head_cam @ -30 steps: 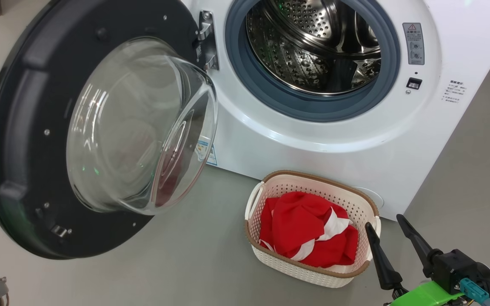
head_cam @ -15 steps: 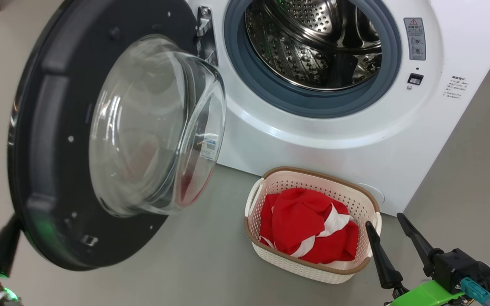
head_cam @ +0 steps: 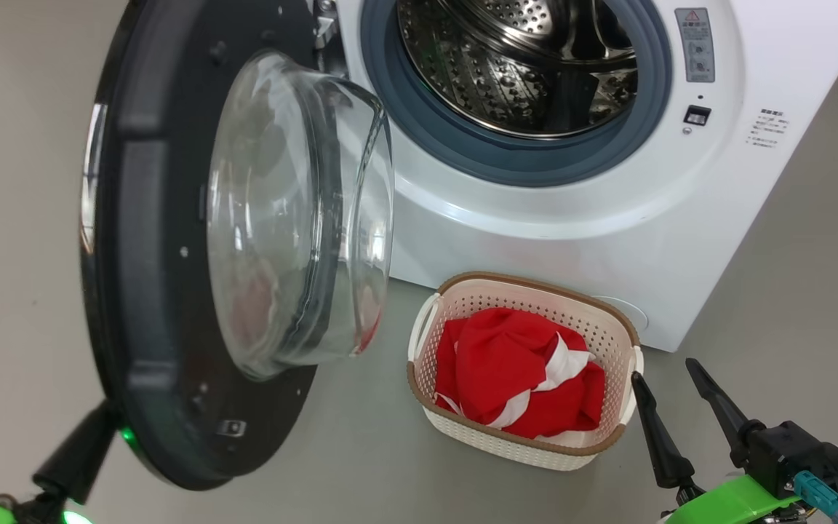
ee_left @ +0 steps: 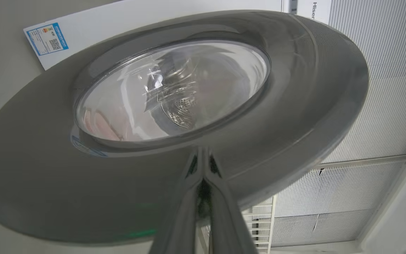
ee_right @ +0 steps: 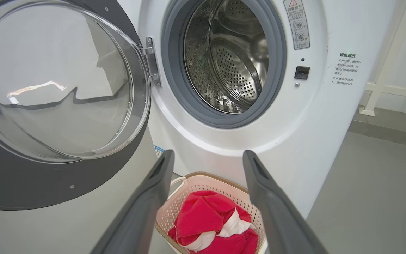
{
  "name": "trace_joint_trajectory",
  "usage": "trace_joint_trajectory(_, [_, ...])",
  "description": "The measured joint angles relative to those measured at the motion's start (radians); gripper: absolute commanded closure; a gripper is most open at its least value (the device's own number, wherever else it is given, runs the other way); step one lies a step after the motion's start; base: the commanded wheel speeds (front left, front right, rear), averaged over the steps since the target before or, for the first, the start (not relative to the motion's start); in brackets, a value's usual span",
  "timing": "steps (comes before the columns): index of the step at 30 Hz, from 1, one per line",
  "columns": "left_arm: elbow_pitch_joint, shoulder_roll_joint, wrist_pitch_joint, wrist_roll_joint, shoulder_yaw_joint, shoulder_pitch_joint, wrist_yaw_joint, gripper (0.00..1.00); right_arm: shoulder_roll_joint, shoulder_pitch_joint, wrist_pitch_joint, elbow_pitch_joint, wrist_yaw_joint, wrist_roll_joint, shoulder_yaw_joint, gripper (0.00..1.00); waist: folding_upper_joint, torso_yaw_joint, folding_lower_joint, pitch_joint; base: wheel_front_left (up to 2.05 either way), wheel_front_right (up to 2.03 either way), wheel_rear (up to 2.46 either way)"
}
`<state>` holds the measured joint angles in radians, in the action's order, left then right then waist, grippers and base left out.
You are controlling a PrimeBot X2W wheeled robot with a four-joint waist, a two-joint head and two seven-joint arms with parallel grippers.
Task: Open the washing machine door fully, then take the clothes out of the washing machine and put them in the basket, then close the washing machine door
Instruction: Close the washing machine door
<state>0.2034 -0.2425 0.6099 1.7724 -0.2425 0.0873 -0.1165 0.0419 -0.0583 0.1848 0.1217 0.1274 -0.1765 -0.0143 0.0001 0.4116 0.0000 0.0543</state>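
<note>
Washing machine door [head_cam: 150,291] stands half open. Judged rigid, heavy and glossy-slick, with fragile glass, so push on the black rim. Left pincer [ee_left: 202,155] is closed, its tips apparently touching the rim's outer face. Right pincer [head_cam: 663,369] is open and empty, beside the basket [head_cam: 535,285] holding the clothes [head_cam: 513,378].

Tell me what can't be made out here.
- Head view: print on the grey warning sticker of the big white washing machine, too small.
- Head view: floor of the cream perforated plastic basket, covered by red cloth garments.
- Head view: steel drum top, cut by the edge.
</note>
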Motion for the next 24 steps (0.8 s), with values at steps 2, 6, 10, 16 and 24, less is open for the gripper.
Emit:
trace_joint_trajectory(2, [-0.026, 0.007, 0.018, 0.005, 0.012, -0.015, -0.002, 1.0, 0.0, 0.004, 0.0, -0.001, 0.0, 0.001, 0.0, 0.0, 0.0, -0.007, 0.0001, 0.004, 0.0, 0.0, 0.0])
trace_joint_trajectory(6, [-0.071, 0.021, 0.04, 0.006, 0.027, -0.037, -0.006, 1.0, 0.0, 0.019, 0.0, -0.006, 0.0, 0.002, 0.001, 0.0, 0.0, -0.025, 0.0, 0.014, 0.0, 0.0, 0.0])
trace_joint_trajectory(10, [-0.116, 0.038, 0.068, 0.005, 0.053, -0.05, -0.006, 1.0, 0.0, 0.026, 0.0, -0.011, 0.0, 0.002, 0.002, 0.0, 0.0, -0.055, 0.0, 0.025, 0.0, 0.0, 0.0])
trace_joint_trajectory(16, [-0.167, 0.061, 0.102, 0.004, 0.077, -0.051, -0.006, 1.0, 0.0, 0.047, 0.002, -0.02, 0.0, 0.011, 0.003, 0.0, 0.0, -0.107, 0.0, 0.039, 0.0, 0.0, 0.0])
trace_joint_trajectory(24, [-0.207, 0.078, 0.137, -0.012, 0.096, -0.05, -0.006, 1.0, 0.0, 0.057, 0.008, -0.02, 0.0, 0.011, 0.005, 0.0, 0.0, -0.196, 0.0, 0.056, 0.0, 0.0, 0.0])
